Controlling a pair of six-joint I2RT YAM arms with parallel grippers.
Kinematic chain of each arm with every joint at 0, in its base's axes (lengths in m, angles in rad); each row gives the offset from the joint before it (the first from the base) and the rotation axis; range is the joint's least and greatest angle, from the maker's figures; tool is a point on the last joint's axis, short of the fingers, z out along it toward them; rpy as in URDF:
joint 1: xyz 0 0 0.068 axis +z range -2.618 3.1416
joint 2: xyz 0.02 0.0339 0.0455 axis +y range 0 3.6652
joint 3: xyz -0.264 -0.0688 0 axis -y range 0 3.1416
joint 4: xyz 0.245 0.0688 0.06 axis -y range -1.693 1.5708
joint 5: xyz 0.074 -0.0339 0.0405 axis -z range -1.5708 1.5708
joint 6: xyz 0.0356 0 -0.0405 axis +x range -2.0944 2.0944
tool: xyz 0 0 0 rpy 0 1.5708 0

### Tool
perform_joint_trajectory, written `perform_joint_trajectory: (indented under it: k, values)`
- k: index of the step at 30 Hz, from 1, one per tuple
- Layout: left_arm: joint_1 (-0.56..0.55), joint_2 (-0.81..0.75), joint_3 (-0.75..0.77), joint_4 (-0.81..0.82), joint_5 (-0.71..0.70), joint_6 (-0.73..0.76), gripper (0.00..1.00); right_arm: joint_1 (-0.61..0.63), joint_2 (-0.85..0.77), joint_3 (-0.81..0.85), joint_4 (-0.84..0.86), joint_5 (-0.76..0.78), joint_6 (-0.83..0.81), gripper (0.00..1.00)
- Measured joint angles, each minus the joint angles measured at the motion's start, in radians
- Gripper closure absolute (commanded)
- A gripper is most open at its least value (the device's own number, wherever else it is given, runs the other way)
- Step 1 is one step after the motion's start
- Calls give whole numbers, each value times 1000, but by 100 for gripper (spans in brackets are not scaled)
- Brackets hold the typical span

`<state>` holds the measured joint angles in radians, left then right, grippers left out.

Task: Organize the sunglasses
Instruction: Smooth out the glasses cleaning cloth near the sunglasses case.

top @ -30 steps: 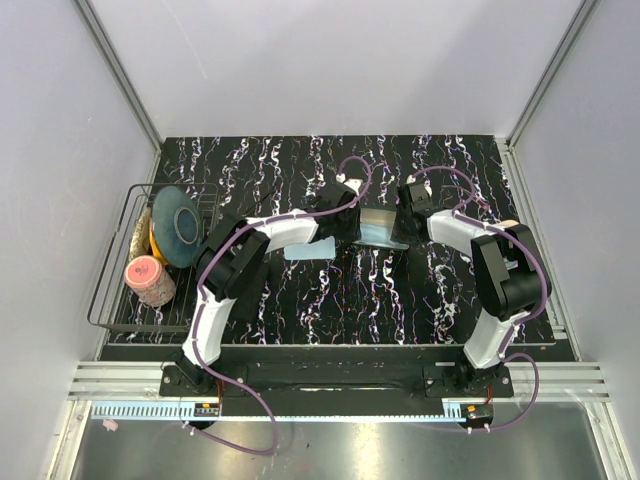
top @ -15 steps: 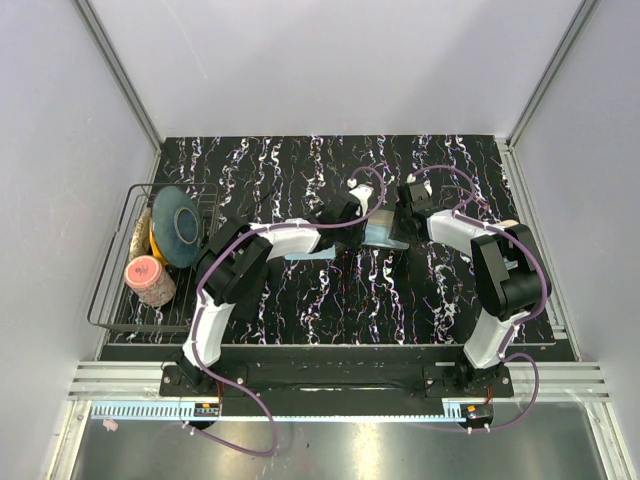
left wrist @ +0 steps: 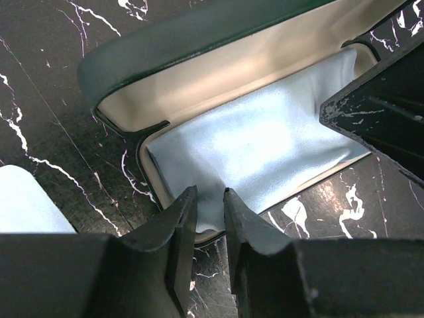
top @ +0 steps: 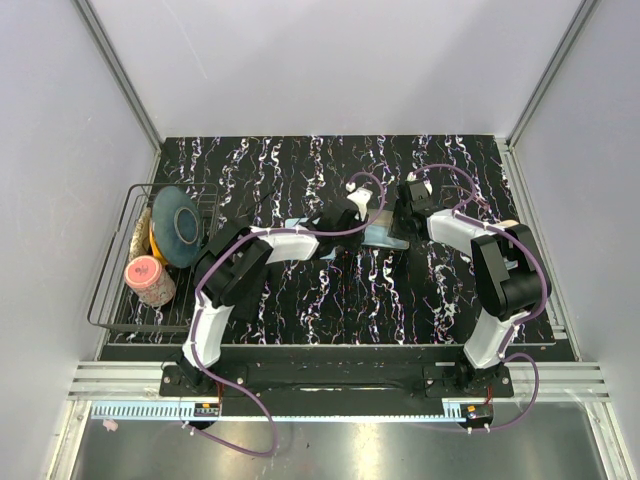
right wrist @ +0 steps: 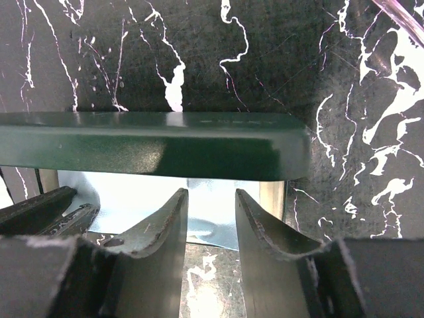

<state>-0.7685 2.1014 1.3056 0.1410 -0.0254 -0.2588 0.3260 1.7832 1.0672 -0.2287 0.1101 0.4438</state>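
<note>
A dark green glasses case [top: 388,236] lies open mid-table, with a cream lining and a pale blue cloth [left wrist: 265,142] spread inside. No sunglasses show in any view. My left gripper [top: 357,216] is at the case's left end. Its jaws [left wrist: 210,202] stand a narrow gap apart, open, over the cloth's edge where it laps the case rim. My right gripper [top: 406,214] is at the right end. Its fingers [right wrist: 211,202] are open above the cloth [right wrist: 132,199], just under the raised green lid [right wrist: 152,144].
A wire rack [top: 113,300] at the table's left edge holds a blue-grey plate [top: 178,226] and a pink cup [top: 150,281]. A flat pale blue item [left wrist: 26,202] lies on the black marbled tabletop, left of the case under my left arm.
My left gripper has slid right, up to the case's left end, and its jaws have parted a little. My right gripper's fingers have spread wider at the right end.
</note>
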Motion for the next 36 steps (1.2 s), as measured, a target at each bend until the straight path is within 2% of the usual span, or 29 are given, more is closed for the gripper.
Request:
perform_joint_trajectory:
  k: [7, 9, 11, 13, 14, 20, 21, 22, 24, 25, 26, 28, 30, 36]
  values:
    - [-3, -7, -4, -5, -31, -27, 73, 0, 0, 0, 19, -18, 6, 73]
    - [-3, -8, 7, -27, -38, -48, 59, 0, 0, 0, 34, -27, 6, 75]
    - [-3, -8, 23, -50, -42, -67, 41, 0, -2, 0, 55, -41, 6, 75]
    - [-3, -8, 41, -68, -51, -95, 9, 0, -5, 0, 76, -50, 6, 76]
    - [-3, -10, 47, -73, -53, -97, 1, 0, -6, 0, 88, -53, 6, 76]
    - [-1, -33, 76, -96, -70, -135, 1, 0, -9, -8, 150, -85, 5, 78]
    - [0, -36, 79, -98, -71, -135, 1, 0, -9, -10, 157, -92, 6, 79]
    - [1, -38, 82, -98, -72, -135, 12, 0, -9, -13, 161, -97, 5, 79]
    - [3, -39, 87, -99, -72, -140, 28, 0, -9, -24, 181, -112, 5, 80]
    - [3, -39, 88, -99, -72, -144, 42, 0, -9, -28, 186, -121, 6, 81]
    - [4, -39, 88, -100, -68, -148, 49, 0, -9, -32, 190, -129, 6, 82]
    - [7, -39, 88, -101, -58, -157, 69, 0, -9, -37, 202, -141, 6, 83]
    - [10, -39, 90, -101, -49, -166, 74, 1, -9, -41, 214, -155, 7, 83]
    - [19, -38, 115, -106, -30, -184, 81, 11, -8, -47, 237, -176, 10, 85]
